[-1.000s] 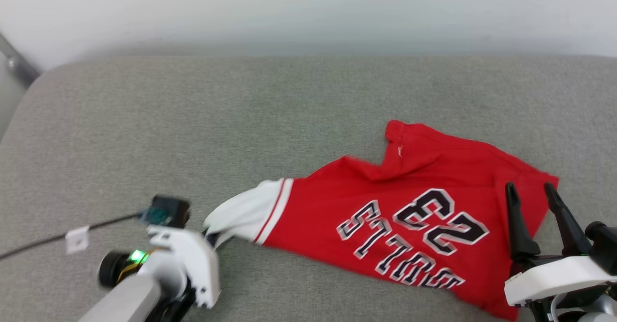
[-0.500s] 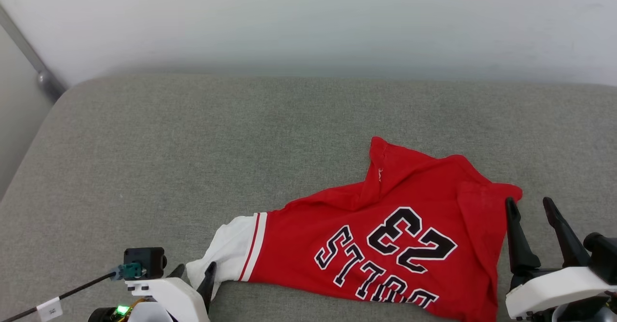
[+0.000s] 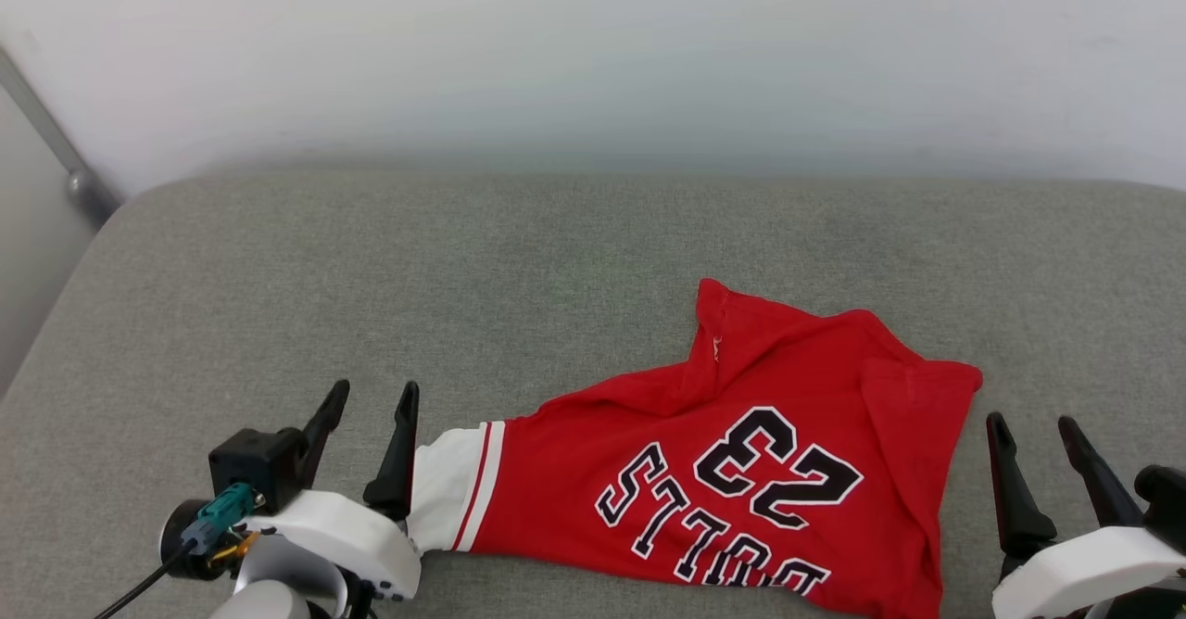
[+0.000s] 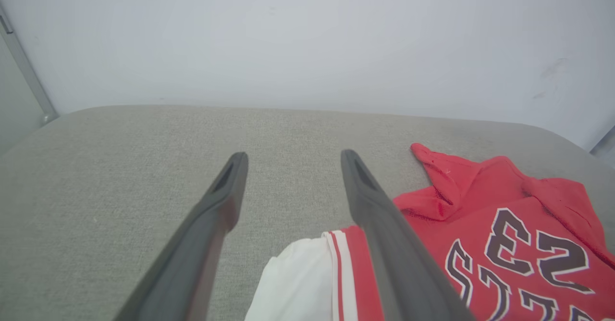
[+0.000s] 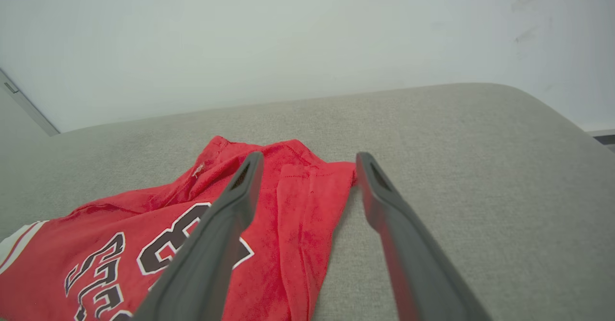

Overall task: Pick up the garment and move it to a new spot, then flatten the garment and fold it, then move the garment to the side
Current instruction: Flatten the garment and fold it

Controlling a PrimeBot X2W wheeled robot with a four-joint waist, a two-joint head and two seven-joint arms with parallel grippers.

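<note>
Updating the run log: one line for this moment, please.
garment: rumpled on cushion | left pincer: open, at white sleeve | right pincer: open, empty
</note>
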